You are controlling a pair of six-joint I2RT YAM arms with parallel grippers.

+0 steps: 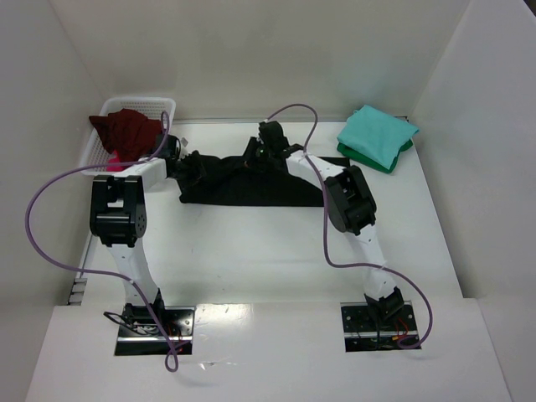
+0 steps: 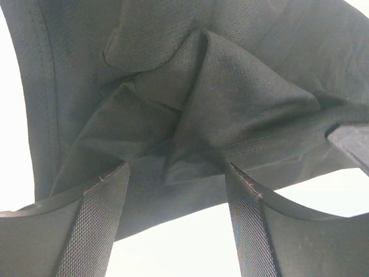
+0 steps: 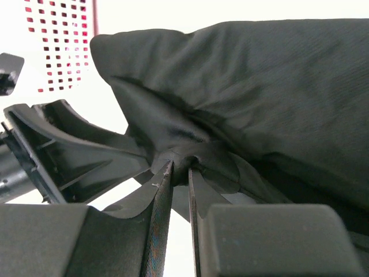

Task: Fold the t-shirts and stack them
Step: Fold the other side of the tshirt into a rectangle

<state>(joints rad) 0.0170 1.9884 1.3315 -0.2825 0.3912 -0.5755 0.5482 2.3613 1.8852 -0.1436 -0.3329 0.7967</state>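
— Top external view first: what do the room and the surface look like?

— Plain white walls (image 1: 251,50) close in a white table (image 1: 276,251) on three sides. Both arms reach away from their bases to the far half of it.

— And the biggest thing there?

— A black t-shirt (image 1: 243,188), spread in a wide strip across the table. Its far edge is bunched up and raised between the two grippers, while the rest lies flat on their near side.

— What else is around?

— A white lattice basket (image 1: 138,105) stands just beyond the left gripper (image 1: 194,167), at the far left wall, with a maroon t-shirt (image 1: 126,130) heaped over its rim. Well off to the right of the right gripper (image 1: 255,155), in the far corner, a folded teal t-shirt (image 1: 375,134) lies on top of a dark green t-shirt (image 1: 373,159).

— How does the left gripper stand?

— On the left wrist view its fingers (image 2: 95,225) are spread wide. A peaked fold of the black t-shirt (image 2: 230,86) sits just ahead of the tips and between them, but neither finger presses it.

— And the right one?

— On the right wrist view the right gripper (image 3: 179,173) is nearly closed, pinching a small tuck of the black t-shirt (image 3: 277,86). The cloth billows above and to the right of the tips.
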